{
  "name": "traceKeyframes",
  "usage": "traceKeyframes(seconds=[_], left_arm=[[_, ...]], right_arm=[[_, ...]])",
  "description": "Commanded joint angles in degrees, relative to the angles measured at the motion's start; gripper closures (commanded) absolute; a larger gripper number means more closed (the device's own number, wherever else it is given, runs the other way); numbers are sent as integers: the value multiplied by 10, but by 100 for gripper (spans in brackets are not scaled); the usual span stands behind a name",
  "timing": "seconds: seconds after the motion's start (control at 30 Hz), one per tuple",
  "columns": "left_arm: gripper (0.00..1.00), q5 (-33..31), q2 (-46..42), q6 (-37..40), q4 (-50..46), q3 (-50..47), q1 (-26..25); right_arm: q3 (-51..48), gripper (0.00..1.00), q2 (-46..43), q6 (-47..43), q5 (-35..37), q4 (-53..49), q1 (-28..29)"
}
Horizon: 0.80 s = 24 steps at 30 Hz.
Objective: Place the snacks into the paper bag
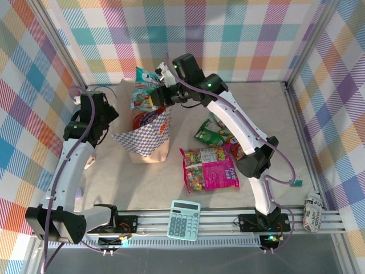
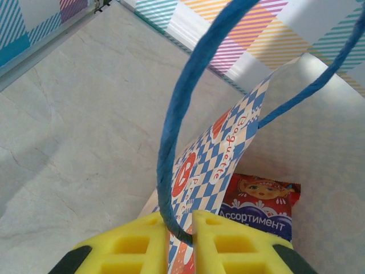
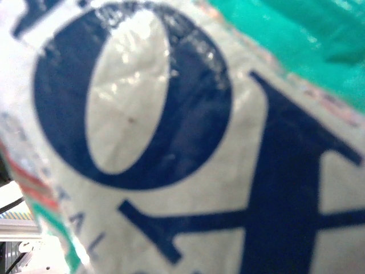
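Two grippers share this step: the left gripper pinches the blue cord handle of the paper bag, which stands on the counter; the right gripper grasps a teal packet above its mouth. Next, I'd say: lower, then release inside.

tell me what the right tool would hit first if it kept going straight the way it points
The teal packet that the right tool grips lies right in its line. Past that, it points left and seemingly down toward the mouth of the bag, though depth is unclear from above.
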Motion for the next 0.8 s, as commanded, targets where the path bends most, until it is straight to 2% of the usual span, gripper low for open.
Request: traceKeyframes(seconds=[0.0, 0.77], left_arm=[[82, 9, -12, -8, -1, -10, 5], [82, 27, -22, -10, 17, -31, 5]], right_arm=[[19, 100, 11, -8, -23, 32, 10], [18, 100, 69, -1, -10, 11, 18]])
